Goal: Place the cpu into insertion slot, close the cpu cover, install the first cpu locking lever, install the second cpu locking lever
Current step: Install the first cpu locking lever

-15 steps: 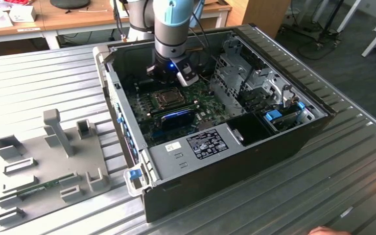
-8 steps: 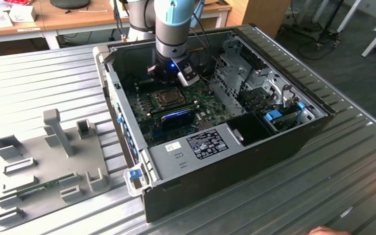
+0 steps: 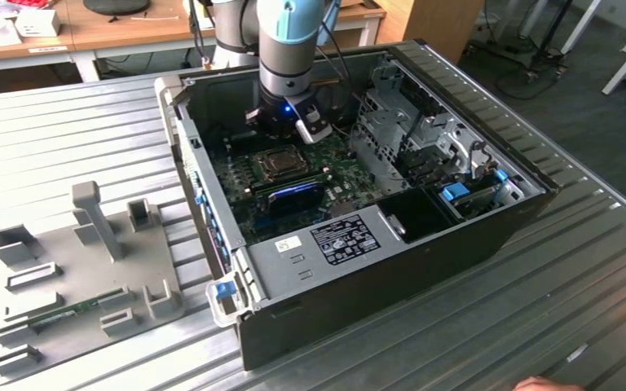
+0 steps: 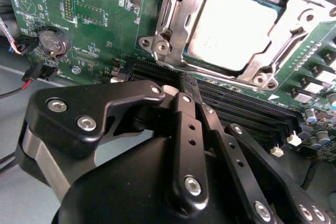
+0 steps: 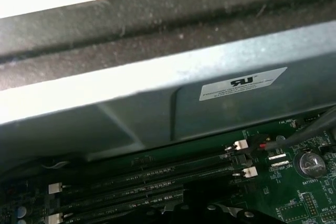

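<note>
Ribbed metal bench [image 3: 74, 130] under everything, grey fixture tray [image 3: 85, 269] on the exterior view's left, then the open computer case [image 3: 400, 277] further right with the arm reaching down inside. Claw [image 4: 185, 85] tips pressed together, nothing between them, just beside the memory slots [image 4: 247, 108] and near the socket. Looks like cpu [image 4: 236, 24] seated in the insertion slot [image 3: 280, 166] with the cpu cover [image 4: 170, 35] down around it, so probably just the levers left, though can't tell if either is latched.
</note>
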{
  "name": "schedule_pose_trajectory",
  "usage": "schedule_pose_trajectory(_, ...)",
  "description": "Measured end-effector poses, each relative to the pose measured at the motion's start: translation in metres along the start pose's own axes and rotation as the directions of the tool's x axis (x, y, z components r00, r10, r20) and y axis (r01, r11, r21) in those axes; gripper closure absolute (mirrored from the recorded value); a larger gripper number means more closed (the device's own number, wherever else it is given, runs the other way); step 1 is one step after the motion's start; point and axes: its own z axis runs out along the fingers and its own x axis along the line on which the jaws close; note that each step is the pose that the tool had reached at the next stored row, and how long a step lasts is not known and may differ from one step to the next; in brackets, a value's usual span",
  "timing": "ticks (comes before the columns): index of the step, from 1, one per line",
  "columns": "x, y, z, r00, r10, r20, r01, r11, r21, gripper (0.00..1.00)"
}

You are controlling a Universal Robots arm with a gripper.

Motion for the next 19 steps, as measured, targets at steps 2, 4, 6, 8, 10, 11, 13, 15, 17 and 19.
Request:
schedule_pose_trajectory(2, -0.0001, -0.0003, -0.0001, 1.0000, 0.000, 0.0000, 0.000, 1.0000, 0.0000, 0.89)
schedule_pose_trajectory(4, -0.0002, -0.0007, -0.0001, 1.0000, 0.000, 0.0000, 0.000, 1.0000, -0.0001, 0.89)
schedule_pose_trajectory(6, -0.0003, -0.0012, -0.0003, 1.0000, 0.000, 0.0001, 0.000, 1.0000, 0.0003, 0.89)
schedule_pose_trajectory(8, -0.0003, -0.0014, -0.0002, 1.0000, 0.000, -0.0001, 0.000, 1.0000, -0.0001, 0.89)
schedule_pose_trajectory(10, -0.0003, -0.0014, -0.0002, 1.0000, 0.000, -0.0001, 0.000, 1.0000, -0.0002, 0.89)
schedule_pose_trajectory(11, -0.0004, -0.0014, -0.0002, 1.0000, 0.000, -0.0001, 0.000, 1.0000, -0.0003, 0.89)
schedule_pose_trajectory(13, -0.0003, -0.0014, -0.0002, 1.0000, 0.000, -0.0001, 0.000, 1.0000, -0.0003, 0.89)
schedule_pose_trajectory(15, -0.0003, -0.0014, -0.0003, 1.0000, 0.000, -0.0001, 0.000, 1.0000, -0.0003, 0.89)
schedule_pose_trajectory(17, -0.0004, -0.0012, -0.0013, 1.0000, 0.000, 0.0003, 0.000, 1.0000, -0.0001, 0.89)
schedule_pose_trajectory(19, -0.0005, -0.0006, -0.0030, 1.0000, 0.000, -0.0001, 0.000, 1.0000, -0.0001, 0.89)
